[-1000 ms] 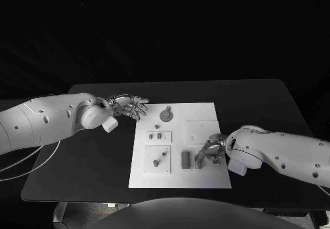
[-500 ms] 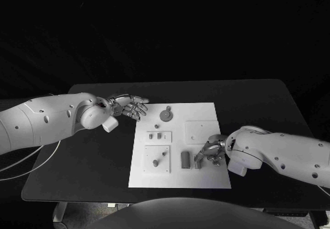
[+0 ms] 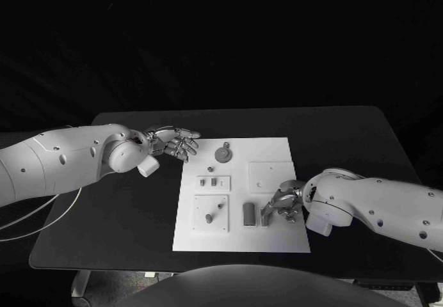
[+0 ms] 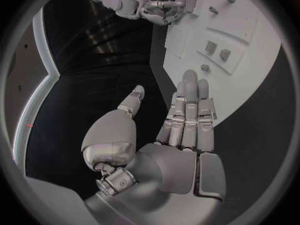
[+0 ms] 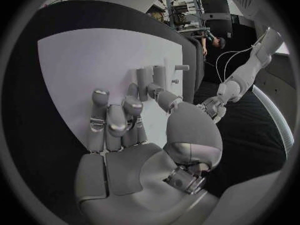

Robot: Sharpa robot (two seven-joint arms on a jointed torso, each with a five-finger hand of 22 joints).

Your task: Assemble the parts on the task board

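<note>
The white task board (image 3: pixel 242 236) lies in the middle of the black table. Near its front, a grey block (image 3: pixel 249 214) stands in the board. My right hand (image 3: pixel 284 204) pinches a second grey block (image 3: pixel 265 218) next to it between thumb and finger; the right wrist view shows this block (image 5: pixel 145 78) upright at the fingertips (image 5: pixel 156 92). My left hand (image 3: pixel 173 144) hovers open at the board's far left corner, fingers spread, holding nothing. The left wrist view shows the left hand (image 4: pixel 181 135) above the board edge (image 4: pixel 262 85), and the right hand (image 4: pixel 134 5) on its block (image 4: pixel 187 3).
Also on the board are a round disc part (image 3: pixel 223 153), a small peg (image 3: pixel 210 169), a plate with two small squares (image 3: pixel 212 183), a slotted panel (image 3: pixel 210 213) and a square raised plate (image 3: pixel 271 176). Black table (image 3: pixel 351 141) surrounds the board.
</note>
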